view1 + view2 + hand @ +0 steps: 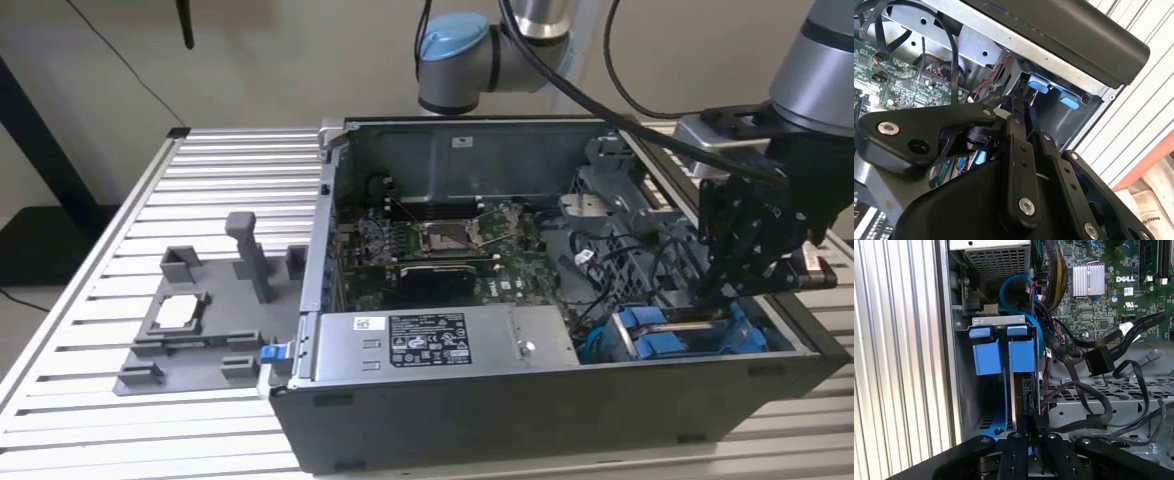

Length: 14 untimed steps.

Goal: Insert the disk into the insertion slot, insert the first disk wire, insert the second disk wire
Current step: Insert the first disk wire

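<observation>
- Exterior view: the gripper [705, 298] is seen reaching down into the open computer case [534, 400], at the corner on the exterior view's right. The insertion slot [627, 345] lies directly under the fingertips, and the disk [674, 325] stands in it between blue parts.
- Second wrist view: the fingers [1015, 127] are seen drawn nearly together and aimed just left of the blue tabs [1036, 82]. What is pinched is hidden here by the fingers themselves.
- First wrist view: the disk is shown edge-on, its long axis in line with the fingers and running into the insertion slot. The gripper is judged clamped on the plug end of a black disk wire, at the disk's near edge. Black cables [1089, 390] lie just beside it, and a black connector [1097, 360] is noted apart from the disk.
</observation>
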Each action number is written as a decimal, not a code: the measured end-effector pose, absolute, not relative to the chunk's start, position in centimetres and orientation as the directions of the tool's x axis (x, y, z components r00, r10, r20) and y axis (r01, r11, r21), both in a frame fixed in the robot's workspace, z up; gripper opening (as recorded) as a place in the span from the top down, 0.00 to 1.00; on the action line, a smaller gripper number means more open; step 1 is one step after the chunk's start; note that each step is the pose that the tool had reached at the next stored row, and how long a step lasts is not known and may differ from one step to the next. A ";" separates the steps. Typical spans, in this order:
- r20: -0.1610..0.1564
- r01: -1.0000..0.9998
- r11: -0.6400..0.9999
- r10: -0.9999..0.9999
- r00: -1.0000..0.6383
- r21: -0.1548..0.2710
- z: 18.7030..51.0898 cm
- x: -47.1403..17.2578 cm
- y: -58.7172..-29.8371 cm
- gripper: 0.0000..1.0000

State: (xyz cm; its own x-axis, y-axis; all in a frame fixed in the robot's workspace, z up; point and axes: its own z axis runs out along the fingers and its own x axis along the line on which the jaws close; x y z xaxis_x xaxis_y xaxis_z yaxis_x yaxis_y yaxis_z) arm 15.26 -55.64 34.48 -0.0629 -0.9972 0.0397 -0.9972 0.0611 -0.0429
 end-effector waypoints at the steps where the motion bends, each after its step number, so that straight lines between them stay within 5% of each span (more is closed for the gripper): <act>1: 0.040 -0.997 0.061 -0.997 -0.063 -0.043 34.6 15.3 -55.6 0.81; 10: 0.029 -0.997 0.062 -0.998 -0.063 -0.042 37.9 15.3 -55.6 0.79; 14: -0.029 -0.997 0.064 -0.998 -0.063 -0.040 38.0 15.3 -55.6 0.73</act>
State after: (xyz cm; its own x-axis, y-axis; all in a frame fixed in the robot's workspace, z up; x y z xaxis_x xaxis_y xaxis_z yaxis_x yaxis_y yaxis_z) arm 15.27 -55.62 38.02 -0.0626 -0.9976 -0.0293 -0.9972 0.0637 -0.0401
